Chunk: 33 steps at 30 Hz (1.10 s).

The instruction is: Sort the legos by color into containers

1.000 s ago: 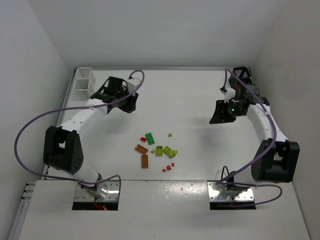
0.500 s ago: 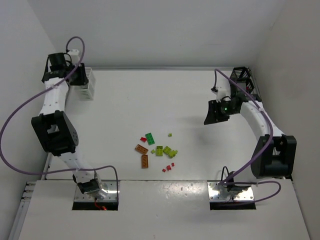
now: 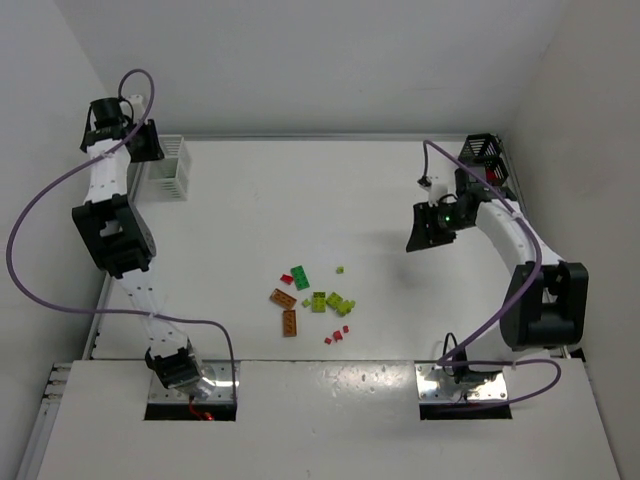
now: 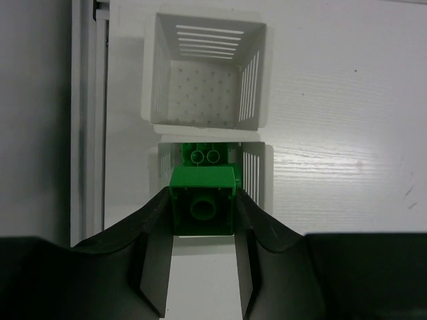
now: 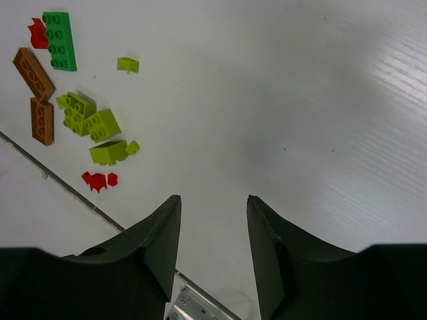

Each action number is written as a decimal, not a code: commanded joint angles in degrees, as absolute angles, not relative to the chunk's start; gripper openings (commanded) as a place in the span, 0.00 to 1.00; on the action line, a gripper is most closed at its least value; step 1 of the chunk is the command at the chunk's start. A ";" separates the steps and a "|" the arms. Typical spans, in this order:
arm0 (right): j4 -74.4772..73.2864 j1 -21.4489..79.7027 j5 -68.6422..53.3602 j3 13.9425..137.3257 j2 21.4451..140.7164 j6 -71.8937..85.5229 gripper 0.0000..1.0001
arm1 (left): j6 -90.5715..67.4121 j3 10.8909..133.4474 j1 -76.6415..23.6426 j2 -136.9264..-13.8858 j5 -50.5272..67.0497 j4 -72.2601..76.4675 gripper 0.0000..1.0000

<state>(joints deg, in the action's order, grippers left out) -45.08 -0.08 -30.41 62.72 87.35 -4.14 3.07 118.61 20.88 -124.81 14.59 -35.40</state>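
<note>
My left gripper point(image 4: 203, 200) is shut on a dark green brick point(image 4: 203, 208), held over the near compartment of the white slatted bin point(image 4: 257, 80). Another green brick point(image 4: 205, 155) lies in that compartment; the far compartment looks empty. In the top view this gripper point(image 3: 143, 141) is at the far left corner by the white bin point(image 3: 170, 168). My right gripper point(image 5: 213, 200) is open and empty above bare table, seen from above point(image 3: 424, 231) in front of the black bin point(image 3: 484, 158). Loose legos lie mid-table: green point(image 3: 299, 277), orange point(image 3: 283, 297), lime point(image 3: 335, 300), red point(image 3: 335, 337).
The right wrist view shows the pile at its upper left: a green plate point(image 5: 59, 40), orange bricks point(image 5: 33, 73), lime bricks point(image 5: 90, 120), red bits point(image 5: 97, 180). The table's near edge with a metal strip point(image 5: 193, 307) runs under the right gripper. Walls close in on left, back and right.
My left arm has swung from the table's left middle to the far left corner over the white bin. My right gripper has shifted a little left, away from the black bin.
</note>
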 commanded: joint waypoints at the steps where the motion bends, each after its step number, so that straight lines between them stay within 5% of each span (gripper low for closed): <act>1: -43.86 0.53 -30.67 64.42 87.98 -5.19 0.45 | 2.11 122.26 21.27 -126.38 13.62 -35.60 0.38; 6: -43.86 0.53 -30.67 64.42 88.51 -5.19 0.45 | 0.79 124.89 21.27 -129.63 13.62 -35.60 0.44; 11: -43.86 1.05 -30.67 64.42 88.51 -5.19 0.45 | 0.26 125.51 21.27 -131.65 13.10 -35.60 0.64; 16: -43.86 2.45 -30.67 64.95 88.51 -5.19 0.47 | 0.26 125.51 21.27 -130.88 13.10 -35.60 0.67; 23: -43.33 11.24 -28.75 69.42 88.23 -6.33 0.53 | 0.26 117.35 21.27 -115.78 22.40 -34.98 0.68; 26: -44.12 16.86 -28.22 74.52 92.00 -6.33 0.58 | 2.10 110.06 21.27 -105.41 25.74 -34.98 0.77; 27: -44.90 19.83 -28.21 75.66 93.07 -6.33 0.58 | 2.98 107.95 20.75 -102.68 26.80 -34.98 0.88; 33: -43.95 33.19 -23.83 78.48 97.64 -6.33 0.62 | 3.17 90.28 20.82 -82.55 30.50 -35.68 1.00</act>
